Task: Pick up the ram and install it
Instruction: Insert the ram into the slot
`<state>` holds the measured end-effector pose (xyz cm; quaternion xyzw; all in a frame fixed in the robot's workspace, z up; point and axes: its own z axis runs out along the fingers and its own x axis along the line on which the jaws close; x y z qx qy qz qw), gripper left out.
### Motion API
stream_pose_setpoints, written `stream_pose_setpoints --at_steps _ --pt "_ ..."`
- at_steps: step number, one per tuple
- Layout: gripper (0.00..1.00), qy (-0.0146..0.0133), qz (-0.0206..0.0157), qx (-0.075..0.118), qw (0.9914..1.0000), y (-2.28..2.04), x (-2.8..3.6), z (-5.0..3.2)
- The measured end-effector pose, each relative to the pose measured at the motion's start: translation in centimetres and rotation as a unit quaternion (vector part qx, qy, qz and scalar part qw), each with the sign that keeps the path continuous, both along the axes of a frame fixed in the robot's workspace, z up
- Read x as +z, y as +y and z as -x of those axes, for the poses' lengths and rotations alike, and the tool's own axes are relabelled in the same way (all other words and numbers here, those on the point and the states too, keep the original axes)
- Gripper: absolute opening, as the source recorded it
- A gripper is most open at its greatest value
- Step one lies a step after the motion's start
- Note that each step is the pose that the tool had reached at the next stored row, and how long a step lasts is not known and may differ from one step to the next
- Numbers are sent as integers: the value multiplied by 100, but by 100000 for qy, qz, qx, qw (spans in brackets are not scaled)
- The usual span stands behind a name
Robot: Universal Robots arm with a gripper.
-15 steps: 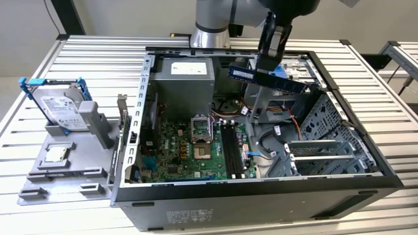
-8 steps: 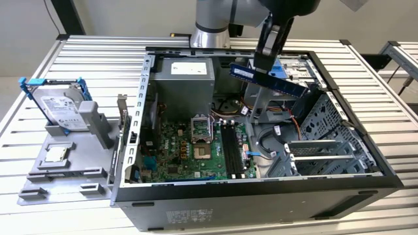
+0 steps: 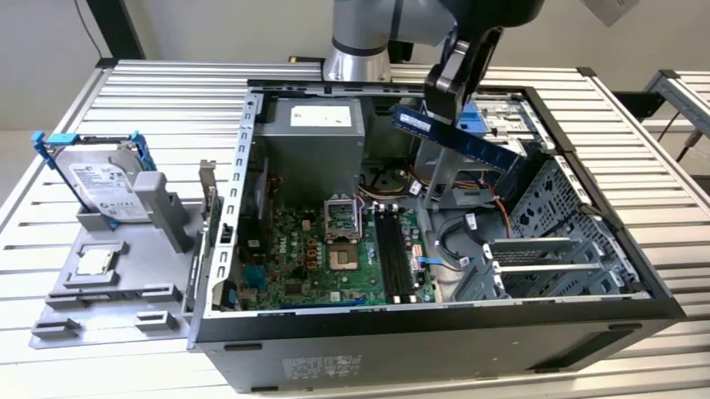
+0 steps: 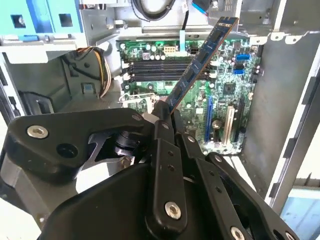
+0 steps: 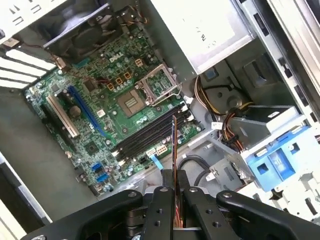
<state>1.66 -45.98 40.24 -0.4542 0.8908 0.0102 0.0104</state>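
Note:
The ram (image 3: 457,133) is a slim dark blue stick, held tilted in the air above the open computer case (image 3: 599,307). My gripper (image 3: 444,98) is shut on its upper part. In the second wrist view the ram (image 4: 200,60) juts out from between the black fingers (image 4: 165,131) over the green motherboard (image 4: 220,80). The first wrist view shows the ram (image 5: 174,145) edge-on, above the black memory slots (image 5: 150,136). In the exterior view those slots (image 3: 391,243) lie below the stick, at the exterior view's left of it. The ram hangs well clear of the board.
A silver hard drive in a blue frame (image 3: 98,179) stands on a grey fixture (image 3: 116,287) at the exterior view's left, with a small square chip (image 3: 95,261) beside it. Inside the case are a power supply (image 3: 316,133), cables (image 3: 466,229) and a metal drive cage (image 3: 560,224).

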Motion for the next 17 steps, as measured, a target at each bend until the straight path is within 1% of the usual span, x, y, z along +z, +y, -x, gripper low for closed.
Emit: stream_pose_setpoints --at_steps 2,4,6,9,11,13,15,17 --pt "0 6 3 -1556 99988 0 0 0" --pt "0 7 -2 -3188 99949 0 0 0" --pt "0 12 -2 -4714 99889 0 0 0" --pt "0 19 2 -7120 99746 0 0 0" --pt "0 24 0 -8742 99617 0 0 0" --pt "0 24 -1 -10302 99468 0 0 0" --pt "0 25 0 -11914 99288 0 0 0" --pt "0 24 1 -13535 99080 0 0 0"
